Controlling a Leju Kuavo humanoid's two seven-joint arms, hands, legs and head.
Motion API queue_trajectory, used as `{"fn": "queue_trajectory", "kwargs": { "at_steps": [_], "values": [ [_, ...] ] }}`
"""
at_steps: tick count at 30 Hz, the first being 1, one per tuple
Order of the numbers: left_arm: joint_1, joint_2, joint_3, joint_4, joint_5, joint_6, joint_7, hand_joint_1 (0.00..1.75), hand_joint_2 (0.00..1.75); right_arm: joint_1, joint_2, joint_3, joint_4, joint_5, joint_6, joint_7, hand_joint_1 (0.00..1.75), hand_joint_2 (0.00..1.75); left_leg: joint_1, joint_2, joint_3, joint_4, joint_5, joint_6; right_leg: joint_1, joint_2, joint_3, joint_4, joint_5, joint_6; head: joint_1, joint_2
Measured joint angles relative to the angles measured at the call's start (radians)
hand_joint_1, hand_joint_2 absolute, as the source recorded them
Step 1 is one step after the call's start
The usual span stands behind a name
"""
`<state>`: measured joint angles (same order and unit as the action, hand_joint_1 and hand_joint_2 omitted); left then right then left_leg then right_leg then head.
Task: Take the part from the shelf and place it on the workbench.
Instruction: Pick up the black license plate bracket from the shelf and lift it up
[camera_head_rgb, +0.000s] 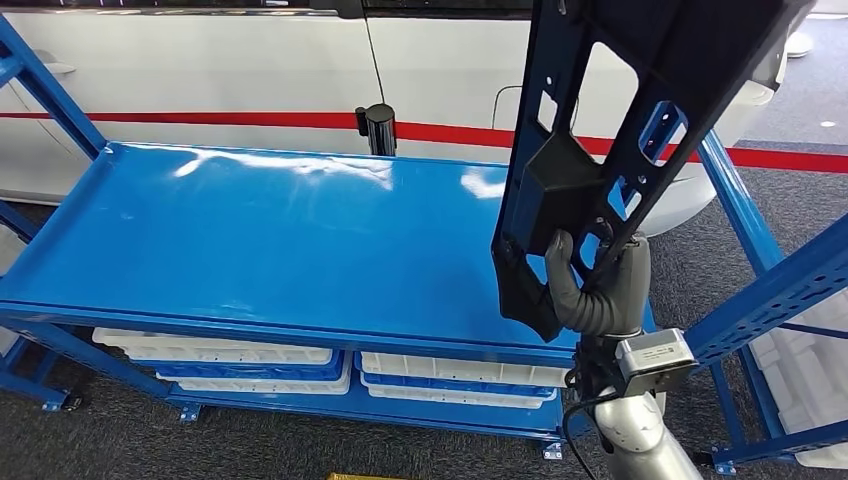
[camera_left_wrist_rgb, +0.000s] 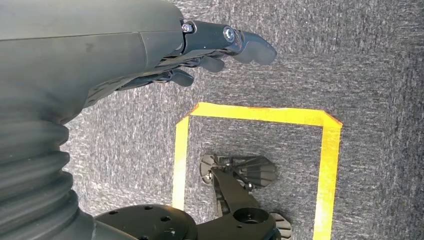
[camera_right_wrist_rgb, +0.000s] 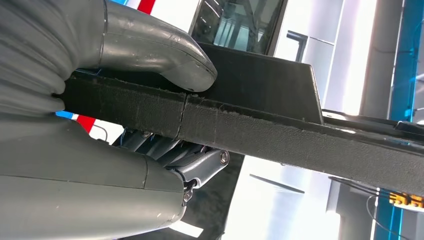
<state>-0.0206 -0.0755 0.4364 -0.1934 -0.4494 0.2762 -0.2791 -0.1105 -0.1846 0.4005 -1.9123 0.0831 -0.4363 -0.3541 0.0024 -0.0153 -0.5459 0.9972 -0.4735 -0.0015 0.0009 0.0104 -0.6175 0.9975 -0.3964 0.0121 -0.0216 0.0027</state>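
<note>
A long black plastic part (camera_head_rgb: 610, 130) with several cut-out holes stands nearly upright at the right of the head view, lifted above the blue shelf top (camera_head_rgb: 260, 235). My right hand (camera_head_rgb: 590, 285) grips its lower end, thumb across the front. In the right wrist view the grey thumb (camera_right_wrist_rgb: 165, 52) presses on the part's black edge (camera_right_wrist_rgb: 280, 132) and the darker fingers (camera_right_wrist_rgb: 192, 162) curl under it. My left hand (camera_left_wrist_rgb: 210, 47) hangs over grey carpet, holding nothing, its fingers loosely extended.
The blue shelf has blue uprights (camera_head_rgb: 760, 290) at its right and left. White trays (camera_head_rgb: 230, 355) lie on its lower level. A white car body stands behind a red barrier belt. Yellow tape (camera_left_wrist_rgb: 327, 150) marks the carpet below my left hand.
</note>
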Motion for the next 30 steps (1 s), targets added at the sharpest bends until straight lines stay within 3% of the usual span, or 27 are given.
{"fn": "queue_trajectory", "kwargs": {
  "at_steps": [3,7,9,11,12,13,14,16,17,18,20,22,23,26,27,28,29,30],
  "values": [
    [0.0,0.0,0.0,0.0,0.0,0.0,0.0,0.0,1.75,0.003,0.0,-0.006,-0.002,0.0,0.002,-0.001,1.75,1.75,-0.001,0.0,0.0,0.002,-0.001,0.002,-0.003,0.0,0.001,-0.002,0.001,0.001,0.0,0.0],
    [0.0,-0.002,0.0,0.0,-0.001,0.0,-0.003,0.0,1.75,0.006,-0.001,-0.01,-0.011,0.008,0.003,-0.005,1.75,1.75,0.004,0.003,0.018,-0.031,0.017,0.026,-0.003,0.0,0.001,-0.005,0.002,0.012,0.0,0.0],
    [0.0,-0.005,0.0,0.0,-0.002,0.0,-0.005,0.0,1.75,0.006,-0.001,-0.011,-0.016,0.013,0.003,-0.009,1.75,1.75,0.015,0.006,0.033,-0.056,0.032,0.029,-0.004,-0.001,-0.035,0.068,-0.033,0.012,0.002,0.0],
    [-0.001,-0.007,0.0,0.0,-0.004,-0.001,-0.006,0.0,1.75,0.009,-0.002,-0.011,-0.017,0.017,0.003,-0.011,1.75,1.75,0.02,0.008,0.034,-0.06,0.034,0.028,-0.015,-0.001,-0.101,0.202,-0.085,0.017,0.003,0.0],
    [-0.001,-0.008,0.0,0.0,-0.006,-0.002,-0.006,0.0,1.75,0.011,-0.003,-0.011,-0.017,0.018,0.003,-0.012,1.75,1.75,0.023,0.008,0.034,-0.06,0.033,0.025,-0.022,-0.001,-0.124,0.249,-0.099,0.025,0.003,0.0],
    [0.0,-0.009,0.0,0.0,-0.008,-0.002,-0.006,0.0,1.75,0.013,-0.004,-0.011,-0.017,0.019,0.003,-0.012,1.75,1.75,0.028,0.008,0.034,-0.058,0.031,0.019,-0.03,-0.002,-0.131,0.261,-0.099,0.038,0.003,0.0],
    [0.0,-0.01,0.0,0.0,-0.009,-0.003,-0.006,0.0,1.75,0.014,-0.004,-0.011,-0.017,0.021,0.003,-0.012,1.75,1.75,0.035,0.008,0.034,-0.055,0.028,0.011,-0.039,-0.004,-0.114,0.229,-0.082,0.056,0.003,0.0],
    [0.0,-0.009,0.0,-0.001,-0.014,-0.003,-0.006,0.0,1.75,0.013,-0.003,-0.01,-0.016,0.026,0.003,-0.013,1.75,1.75,0.046,0.006,0.032,-0.039,0.015,-0.013,-0.058,-0.01,-0.04,0.094,-0.035,0.096,0.006,0.0],
    [-0.001,-0.008,0.0,-0.001,-0.016,-0.002,-0.007,0.0,1.75,0.012,-0.001,-0.01,-0.017,0.029,0.004,-0.014,1.75,1.75,0.048,0.006,0.029,-0.027,0.006,-0.027,-0.064,-0.008,-0.008,0.04,-0.022,0.103,0.01,0.0],
    [-0.001,-0.007,0.0,-0.001,-0.018,-0.002,-0.008,0.0,1.75,0.012,0.0,-0.009,-0.016,0.031,0.005,-0.014,1.75,1.75,0.046,0.005,0.027,-0.02,-0.001,-0.038,-0.067,-0.006,0.009,0.015,-0.019,0.099,0.013,0.0],
    [-0.001,-0.008,0.0,-0.001,-0.021,-0.001,-0.01,0.0,1.75,0.011,0.002,-0.008,-0.016,0.035,0.006,-0.014,1.75,1.75,0.044,0.004,0.027,-0.017,-0.006,-0.049,-0.062,0.001,0.011,0.019,-0.027,0.071,0.014,0.0],
    [-0.002,-0.011,0.0,0.0,-0.023,-0.001,-0.011,0.0,1.75,0.011,0.002,-0.008,-0.016,0.038,0.007,-0.015,1.75,1.75,0.051,0.007,0.028,-0.011,-0.014,-0.052,-0.059,0.001,0.008,0.025,-0.029,0.05,0.009,0.0],
    [-0.002,-0.012,0.0,0.0,-0.024,-0.001,-0.012,0.0,1.75,0.01,0.002,-0.008,-0.016,0.038,0.008,-0.015,1.75,1.75,0.052,0.009,0.016,0.016,-0.033,-0.052,-0.057,0.001,0.008,0.025,-0.029,0.042,0.007,0.0],
    [-0.003,-0.013,-0.001,0.0,-0.031,-0.001,-0.012,0.0,1.75,0.011,0.002,-0.008,-0.017,0.039,0.011,-0.015,1.75,1.75,0.043,0.012,-0.08,0.211,-0.132,-0.042,-0.045,-0.001,0.008,0.024,-0.029,0.025,0.002,0.0],
    [-0.002,-0.013,-0.001,0.0,-0.033,-0.002,-0.012,0.0,1.75,0.013,0.002,-0.008,-0.017,0.039,0.012,-0.015,1.75,1.75,0.04,0.012,-0.112,0.27,-0.15,-0.038,-0.039,-0.001,0.008,0.024,-0.029,0.021,0.002,0.0],
    [-0.002,-0.013,-0.001,0.0,-0.036,-0.002,-0.012,0.0,1.75,0.015,0.002,-0.008,-0.016,0.039,0.011,-0.015,1.75,1.75,0.036,0.012,-0.129,0.298,-0.15,-0.031,-0.033,-0.001,0.008,0.024,-0.03,0.019,0.002,0.0],
    [-0.001,-0.014,-0.002,0.0,-0.039,-0.003,-0.012,0.0,1.75,0.017,0.001,-0.009,-0.016,0.039,0.011,-0.015,1.75,1.75,0.032,0.012,-0.127,0.284,-0.128,-0.022,-0.028,-0.001,0.009,0.025,-0.03,0.017,0.002,0.0],
    [-0.001,-0.014,-0.003,0.0,-0.044,-0.004,-0.012,0.0,1.75,0.02,0.001,-0.009,-0.017,0.039,0.01,-0.015,1.75,1.75,0.028,0.012,-0.106,0.234,-0.094,-0.012,-0.024,0.0,0.01,0.025,-0.029,0.016,0.002,0.0]
  ]
}}
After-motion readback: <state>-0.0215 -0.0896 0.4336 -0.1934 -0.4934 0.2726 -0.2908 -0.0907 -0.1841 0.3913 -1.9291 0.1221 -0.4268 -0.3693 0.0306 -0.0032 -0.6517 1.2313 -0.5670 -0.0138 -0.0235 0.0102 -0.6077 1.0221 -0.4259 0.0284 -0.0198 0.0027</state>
